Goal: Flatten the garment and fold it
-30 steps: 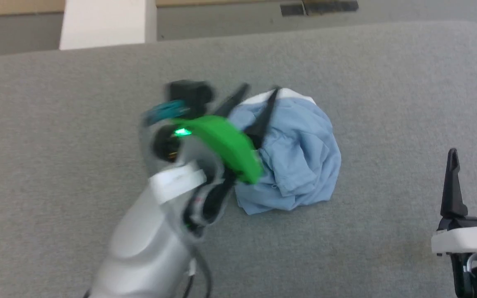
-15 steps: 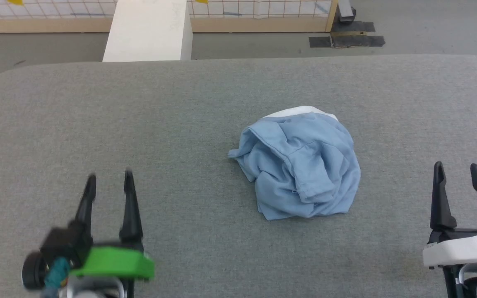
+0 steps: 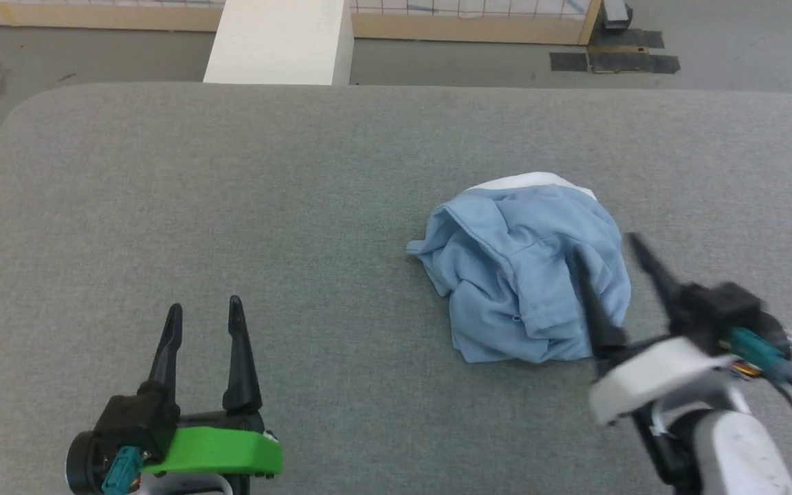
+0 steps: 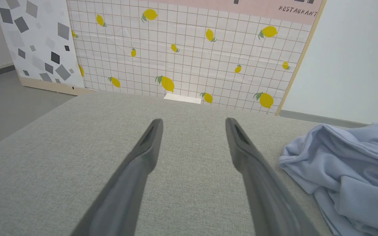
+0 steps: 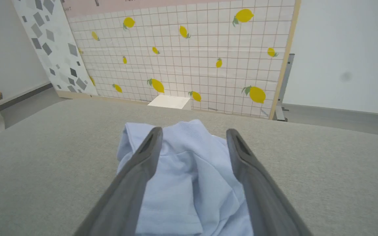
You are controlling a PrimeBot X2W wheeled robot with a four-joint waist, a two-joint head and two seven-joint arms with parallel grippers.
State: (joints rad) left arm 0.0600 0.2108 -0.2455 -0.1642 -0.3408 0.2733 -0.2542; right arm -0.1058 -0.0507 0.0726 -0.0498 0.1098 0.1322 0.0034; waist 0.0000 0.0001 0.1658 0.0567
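The garment [image 3: 506,275] is a light blue shirt crumpled into a heap on the grey table, right of centre, with a white edge [image 3: 526,182] showing at its far side. My right gripper [image 3: 609,246] is open and hangs over the heap's right part, its fingers pointing up the head view. In the right wrist view the garment [image 5: 189,183] lies between and under the spread fingers of the right gripper [image 5: 192,134]. My left gripper [image 3: 205,313] stands open near the table's front left, well apart from the cloth. In the left wrist view the left gripper [image 4: 194,123] holds nothing, and the garment [image 4: 349,170] lies at the right.
The grey padded table [image 3: 231,206] has rounded far corners. Beyond its far edge stands a white block [image 3: 279,41] before a tiled lemon-pattern panel [image 5: 182,49]. Dark tape patches [image 3: 616,60] mark the floor at the back right.
The left arm has drawn back from the garment to the table's front left. The right gripper has swung in from the front right over the heap. The head camera has also shifted.
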